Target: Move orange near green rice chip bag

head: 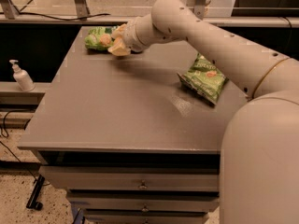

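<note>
The green rice chip bag lies at the far left corner of the grey table; it is bright light green with pale round rice cakes pictured on it. My gripper reaches in from the right and sits right at the bag's right end, low over the table. The arm crosses the far side of the table. The orange does not show; it may be hidden in or behind the gripper.
A darker green potato chip bag lies at the table's right side, under the arm. A white pump bottle stands on a lower ledge to the left. Drawers sit below the table's front edge.
</note>
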Available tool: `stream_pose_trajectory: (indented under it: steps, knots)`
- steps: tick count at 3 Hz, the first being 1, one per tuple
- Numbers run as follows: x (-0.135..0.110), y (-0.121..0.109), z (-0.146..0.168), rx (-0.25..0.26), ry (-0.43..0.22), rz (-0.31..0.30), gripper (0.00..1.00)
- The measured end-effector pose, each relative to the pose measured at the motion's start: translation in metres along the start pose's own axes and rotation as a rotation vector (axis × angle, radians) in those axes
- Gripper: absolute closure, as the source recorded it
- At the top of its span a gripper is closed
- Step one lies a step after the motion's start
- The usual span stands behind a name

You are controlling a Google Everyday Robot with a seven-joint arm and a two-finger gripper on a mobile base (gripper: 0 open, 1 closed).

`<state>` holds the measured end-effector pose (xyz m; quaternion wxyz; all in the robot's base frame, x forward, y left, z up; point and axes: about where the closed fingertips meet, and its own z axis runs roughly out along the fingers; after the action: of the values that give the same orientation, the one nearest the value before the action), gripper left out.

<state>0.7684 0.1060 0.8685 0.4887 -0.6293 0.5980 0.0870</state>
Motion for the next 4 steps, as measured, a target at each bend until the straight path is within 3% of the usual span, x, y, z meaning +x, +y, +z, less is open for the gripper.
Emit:
stream_pose_trajectory:
  steps: [1,2,3,4]
  knots:
    - [-0.001,0.0,0.0,-0.004,0.002,-0.002,0.13]
    - [0.0,0.003,0.0,-0.006,0.006,0.0,0.0]
    - [0.0,0.003,0.0,-0.007,0.007,0.0,0.0]
    - [-0.007,-0.005,-0.02,0.03,-0.059,0.034,0.0]
